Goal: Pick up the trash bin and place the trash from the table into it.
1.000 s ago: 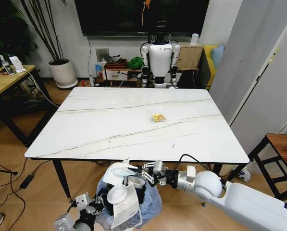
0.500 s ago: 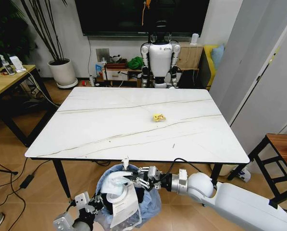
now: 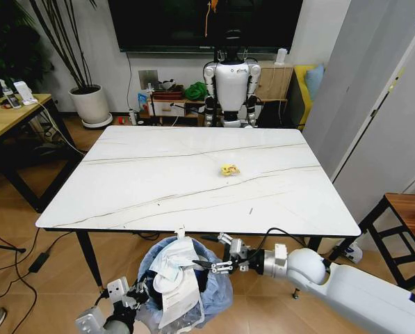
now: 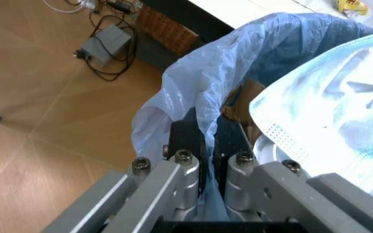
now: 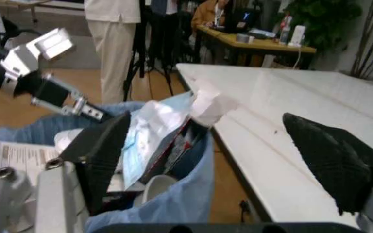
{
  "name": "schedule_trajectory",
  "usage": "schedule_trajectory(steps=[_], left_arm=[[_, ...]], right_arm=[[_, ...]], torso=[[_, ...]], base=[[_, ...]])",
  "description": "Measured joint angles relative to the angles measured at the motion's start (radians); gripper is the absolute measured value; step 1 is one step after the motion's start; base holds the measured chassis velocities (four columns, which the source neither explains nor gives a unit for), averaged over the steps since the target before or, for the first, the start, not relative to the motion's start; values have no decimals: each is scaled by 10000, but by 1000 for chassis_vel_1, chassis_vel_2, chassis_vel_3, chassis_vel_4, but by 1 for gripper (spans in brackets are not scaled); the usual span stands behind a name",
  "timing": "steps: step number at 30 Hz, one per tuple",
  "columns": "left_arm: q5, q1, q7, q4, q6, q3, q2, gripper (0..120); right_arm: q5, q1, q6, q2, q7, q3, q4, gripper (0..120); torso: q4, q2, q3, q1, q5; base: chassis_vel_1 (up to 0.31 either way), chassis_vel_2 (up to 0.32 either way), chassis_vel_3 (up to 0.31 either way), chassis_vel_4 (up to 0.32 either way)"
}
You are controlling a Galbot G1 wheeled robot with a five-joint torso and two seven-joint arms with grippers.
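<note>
Left gripper (image 4: 203, 145) pinches the trash bin (image 3: 183, 282) bag rim below the tabletop (image 3: 193, 174) at 6 o'clock; right gripper (image 3: 217, 254) hovers wide open, empty, above it; yellow scrap (image 3: 229, 170) remains on the marble.

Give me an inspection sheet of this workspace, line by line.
Surface: white marble-look table, bare apart from one yellow scrap.
Job's things: trash bin held below the table's near edge, blue liner stuffed with white papers, a face mask and brown carton.
Clutter: nothing seen beyond the scrap.
Grippers: left gripper shut on the trash bin rim and liner; right gripper open over the bin, holding nothing.
Cables: black cable looped on the right arm; cords and a power adapter on the floor.
Surroundings: another robot, wood desk, potted plant, stool.
</note>
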Motion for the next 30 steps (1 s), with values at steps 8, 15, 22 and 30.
schedule_trajectory(steps=[8,15,22,30], left_arm=[[35,162,22,-120,-29,-104,47,0],[-17,128,23,-129,-30,-69,168,0],[15,163,26,-129,-30,-52,133,0],[117,262,52,-175,-35,-96,-111,0]], right_arm=[[1417,508,-371,135,1096,745,3,100],[2034,1221,-1026,1203,2246,771,-1469,100],[1941,2273,-1794,2499,2943,344,-3734,100],[1185,3667,-2058,4307,3247,-272,-6764,100]], torso=[[1,1,-1,0,-4],[1,0,0,0,-5],[0,0,1,0,-2],[0,-1,1,1,-4]], base=[[0,0,0,0],[0,0,0,0],[0,0,0,0],[0,0,0,0]])
